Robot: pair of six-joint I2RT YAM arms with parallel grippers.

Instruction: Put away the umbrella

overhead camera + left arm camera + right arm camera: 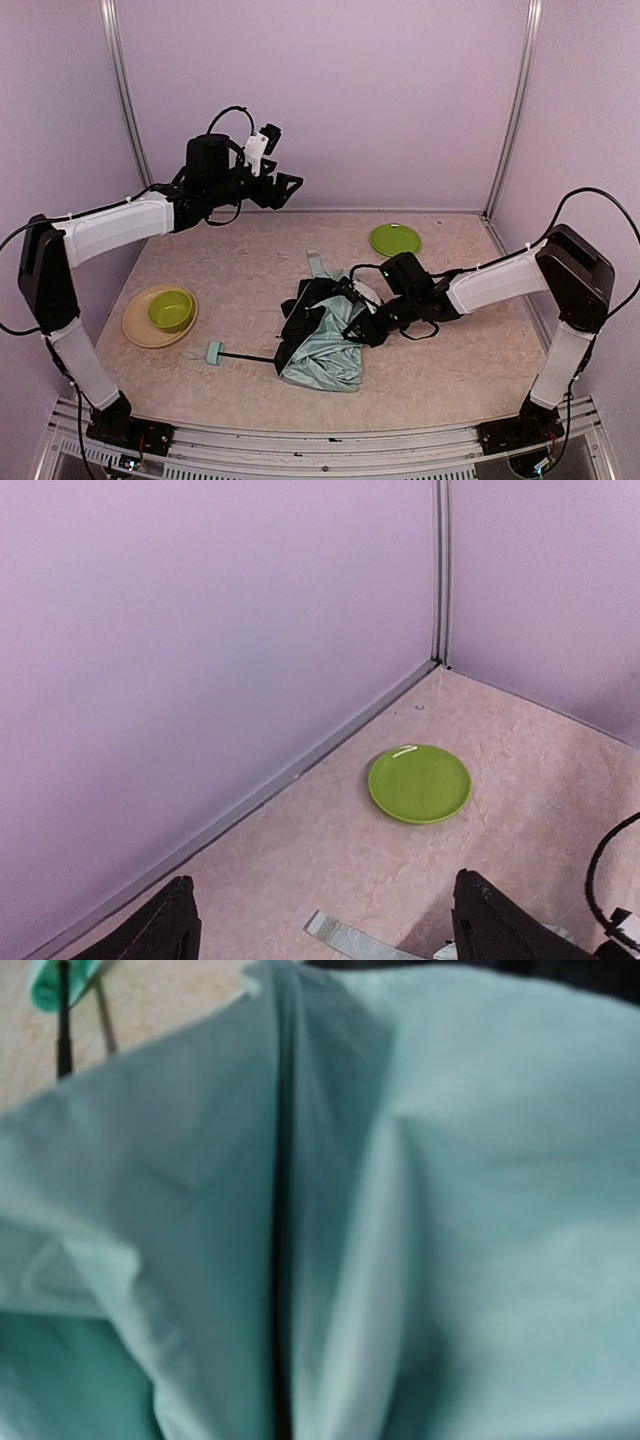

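Two grippers, in opposite states. The right gripper (362,322) is low over the middle of the table (480,330), its tips buried in the umbrella (325,350). Its own camera shows mostly pale mint fabric (420,1200) pressed close, gathered into one deep crease that runs down to 6 o'clock of that view. The fingers themselves are hidden, but the jaws are clenched on that fold of cloth.

The left gripper (290,185) hangs high in the air toward 11 o'clock, well apart from everything on the table. Its fingers (160,925) stand spread wide with nothing between them, released.

The umbrella lies at the table's centre as a crumpled heap, mint cloth facing 6 o'clock and black lining bunched at 12 o'clock beside the right gripper. Its thin black shaft (248,356) runs out toward 9 o'clock, flat on the table, and ends in the small mint handle (214,351). A pale strap (317,264) pokes out of the heap toward 12 o'clock.

A flat green plate (395,239) sits at 1 o'clock near the back corner, apart from the umbrella. At 9 o'clock a green bowl (171,309) rests in a tan dish (138,328), near the handle but not touching it.
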